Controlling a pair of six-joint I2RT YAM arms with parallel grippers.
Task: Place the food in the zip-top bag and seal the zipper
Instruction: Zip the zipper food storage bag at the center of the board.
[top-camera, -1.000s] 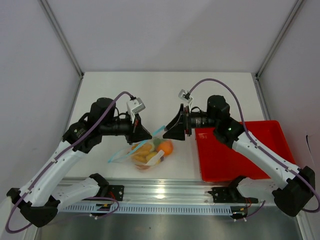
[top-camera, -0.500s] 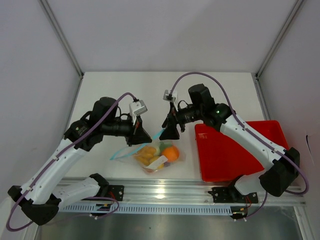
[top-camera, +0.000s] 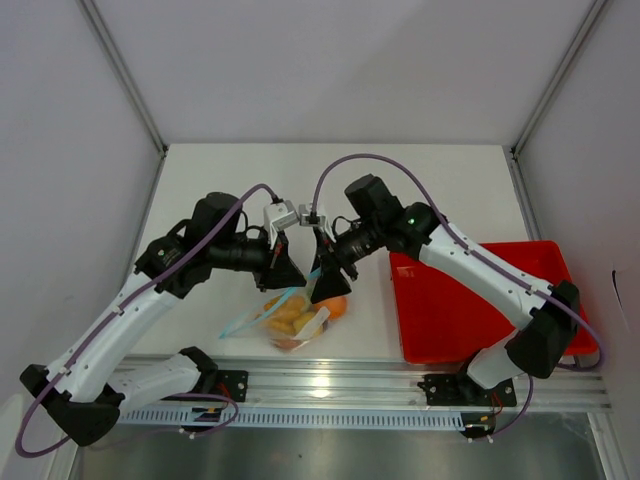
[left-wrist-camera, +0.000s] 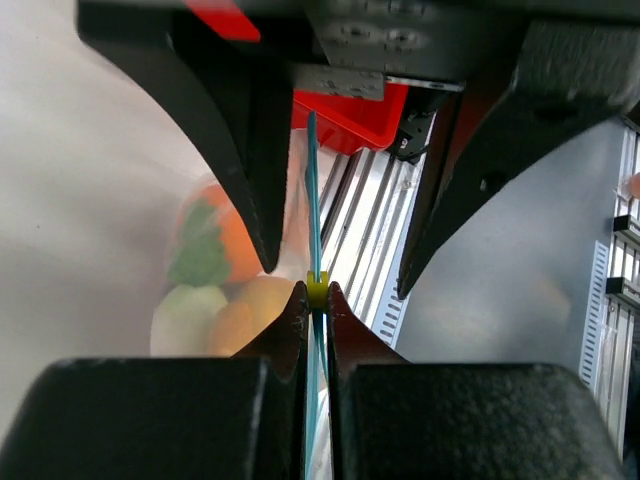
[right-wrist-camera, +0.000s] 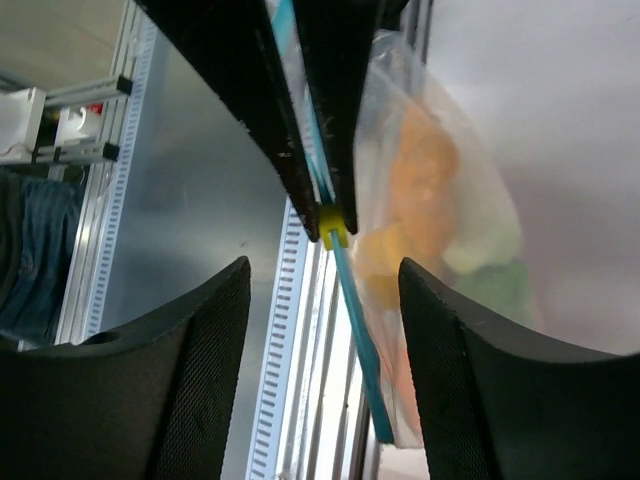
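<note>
The clear zip-top bag (top-camera: 293, 318) is held up by its zipper toward the table's near edge, with orange, yellow and green toy food (top-camera: 334, 307) inside. My left gripper (top-camera: 291, 274) is shut on the light-blue zipper (left-wrist-camera: 311, 160), its tips at a small yellow slider (left-wrist-camera: 317, 290). My right gripper (top-camera: 322, 284) is open, tip to tip with the left one. Its jaws stand either side of the zipper (right-wrist-camera: 356, 322) just below the slider (right-wrist-camera: 333, 228) and touch nothing. The food shows through the bag in both wrist views (left-wrist-camera: 215, 275) (right-wrist-camera: 430, 200). A loose end of the strip hangs down to the left (top-camera: 243, 321).
The red tray (top-camera: 470, 300) lies at the right of the table, under my right forearm. The metal rail (top-camera: 330, 385) with the arm bases runs along the near edge, close to the bag. White walls enclose the table's sides and back.
My right arm has swung left from beside the tray and now faces the left gripper, jaws open round the zipper. The left gripper and the bag have shifted slightly.
</note>
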